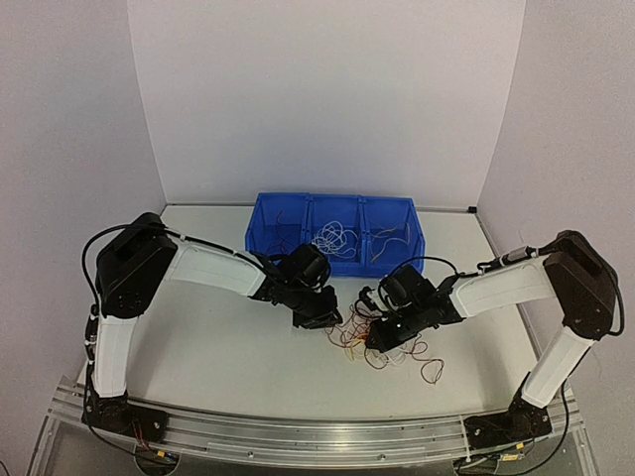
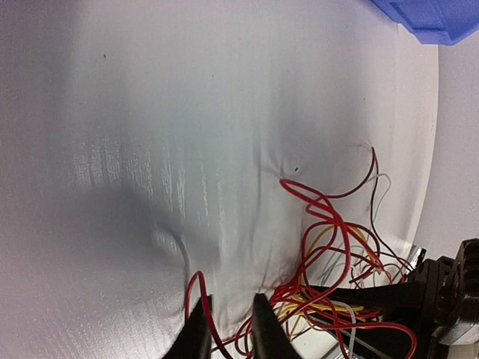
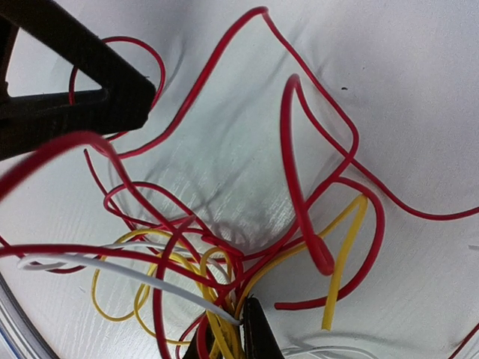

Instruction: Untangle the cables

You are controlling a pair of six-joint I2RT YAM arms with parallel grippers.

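Anchoring the cables (image 1: 352, 335) at lower centre of the top view, just below the bin (image 1: 260, 230), with right gripper (image 3: 228, 329) clamped on yellow and red strands (image 3: 224, 310), while straddling one red strand (image 2: 202, 295) with left gripper (image 2: 228, 318) fingers (image 2: 263, 329) narrowly parted, probably to draw it clear.

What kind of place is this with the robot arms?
Probably a robot lab's test booth: two robot arms bolted to a metal rail, plain white walls closing in a white table, and a blue bin near loose cables.
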